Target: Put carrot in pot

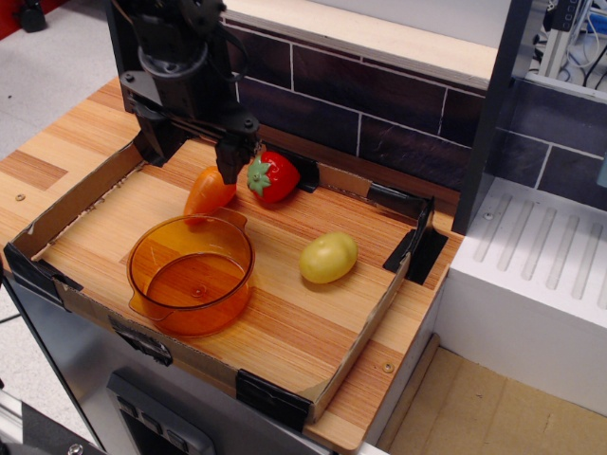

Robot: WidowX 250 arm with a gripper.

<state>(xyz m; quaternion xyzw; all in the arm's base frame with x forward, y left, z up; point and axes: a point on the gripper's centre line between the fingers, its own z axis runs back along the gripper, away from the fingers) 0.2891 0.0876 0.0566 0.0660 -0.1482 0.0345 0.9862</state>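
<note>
1. No readable brand, label or writing anywhere.
2. Carrot (209, 191) lying on the wooden surface (285, 303) inside a low cardboard tray (356, 346), just behind the pot (191, 274) and touching or nearly touching its rear handle; clearly outside the pot.
3. Pot sitting upright at the tray's front left, with nothing visible inside.
4. End effector (187, 149) hanging above the tray's back left corner, directly over and slightly behind the carrot.
5. Right-hand finger tip (229, 163) down close to the carrot's upper end, between carrot and strawberry (272, 177); contact impossible to judge from this angle.
6. Other finger (152, 142) well out to the left, near the tray's back wall, apart from the carrot.
7. Fingers spread wide, nothing gripped between them.
8. Arm (171, 43) entering from the top left, black, pointing almost straight down, with the wrist roughly vertical.
9. Strawberry just right of the carrot, green leaves facing left toward the finger.
10. Yellow-green fruit (328, 257) lying right of the pot, well apart from the end effector.
</note>
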